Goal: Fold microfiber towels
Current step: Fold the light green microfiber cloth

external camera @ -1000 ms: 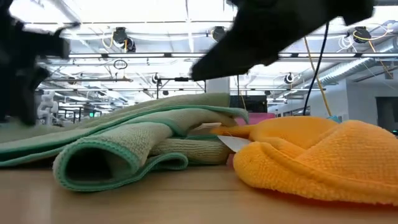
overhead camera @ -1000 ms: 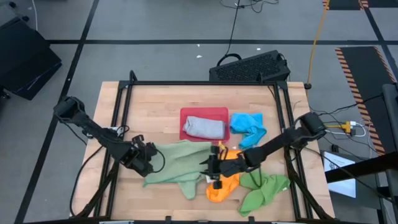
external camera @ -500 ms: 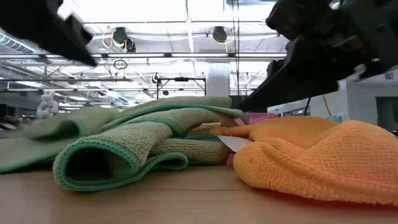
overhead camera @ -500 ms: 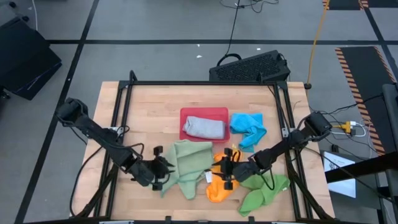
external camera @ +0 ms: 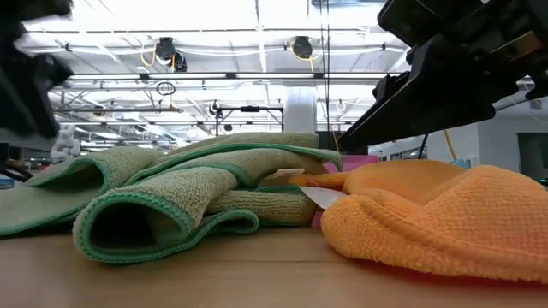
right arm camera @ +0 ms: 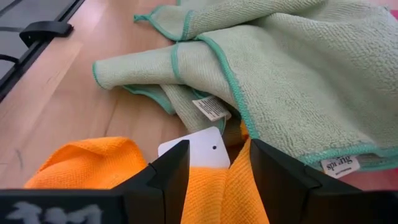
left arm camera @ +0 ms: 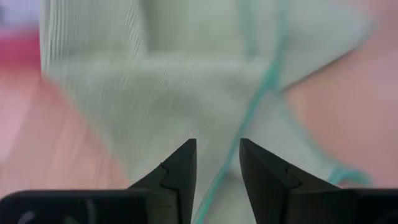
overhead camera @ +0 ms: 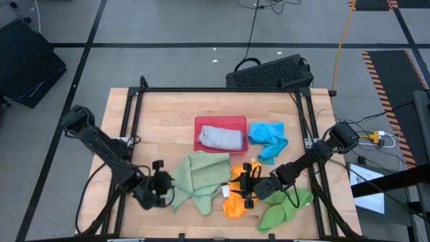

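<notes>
Red tray (overhead camera: 220,123) sits at the centre of my overhead frame on the worktop (overhead camera: 168,111), holding one folded grey-blue towel (overhead camera: 220,138). Below it I see the sage green towel (overhead camera: 200,177) folded over in a heap. My left end effector (overhead camera: 163,184) is at its left edge, fingers parted, grasping nothing. My right end effector (overhead camera: 242,186) hovers released over the orange towel (overhead camera: 236,202). Bright blue towel (overhead camera: 269,138) lies right of the tray, bright green towel (overhead camera: 285,206) lower right.
</notes>
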